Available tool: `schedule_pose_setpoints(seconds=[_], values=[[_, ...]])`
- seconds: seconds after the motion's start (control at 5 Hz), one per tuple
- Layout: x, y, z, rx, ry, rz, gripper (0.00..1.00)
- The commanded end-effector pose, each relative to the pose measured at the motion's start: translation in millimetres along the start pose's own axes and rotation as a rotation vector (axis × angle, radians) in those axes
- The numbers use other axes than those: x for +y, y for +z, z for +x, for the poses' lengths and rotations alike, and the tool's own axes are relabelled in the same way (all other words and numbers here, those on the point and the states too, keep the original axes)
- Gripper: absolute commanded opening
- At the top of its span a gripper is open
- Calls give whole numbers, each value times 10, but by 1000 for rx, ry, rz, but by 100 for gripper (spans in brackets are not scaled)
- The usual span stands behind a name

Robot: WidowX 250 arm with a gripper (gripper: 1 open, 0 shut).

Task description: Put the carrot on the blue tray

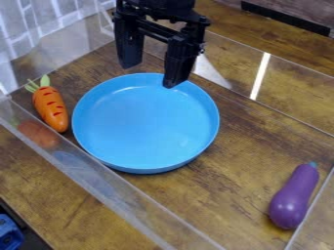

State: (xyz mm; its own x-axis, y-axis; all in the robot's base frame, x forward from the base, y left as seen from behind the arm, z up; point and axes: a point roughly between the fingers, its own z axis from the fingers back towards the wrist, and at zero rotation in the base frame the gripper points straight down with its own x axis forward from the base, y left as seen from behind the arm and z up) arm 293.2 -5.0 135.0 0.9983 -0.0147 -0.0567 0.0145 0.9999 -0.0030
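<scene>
**At frame centre: blue tray, with carrot lying outside its rim**

Above the tray's far rim, at upper centre, the gripper [154, 70] hangs pointing down, its two dark fingers spread apart and holding nothing. The blue tray [98, 146] rests on a wooden table [248, 127]. The carrot [50, 107] lies at left, just beside the tray. An eggplant [294, 195] lies at lower right, well apart.

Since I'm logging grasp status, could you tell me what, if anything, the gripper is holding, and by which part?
Nothing is held. The gripper is open above the blue tray's far rim, and the carrot lies untouched beside the tray.
</scene>
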Motion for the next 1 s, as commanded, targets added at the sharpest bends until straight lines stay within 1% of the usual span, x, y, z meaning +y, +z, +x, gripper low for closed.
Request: schedule_pose_setpoints(seconds=[0.0, 0.2, 0.4, 0.6, 0.8], values=[[129, -100, -28, 11, -13, -5, 100], [304, -236, -76, 9, 80, -19, 100], [606, -331, -105, -23, 218, -37, 100], [926, -298, -83, -67, 414, -68, 100], [1187, -299, -66, -105, 614, -101, 100]])
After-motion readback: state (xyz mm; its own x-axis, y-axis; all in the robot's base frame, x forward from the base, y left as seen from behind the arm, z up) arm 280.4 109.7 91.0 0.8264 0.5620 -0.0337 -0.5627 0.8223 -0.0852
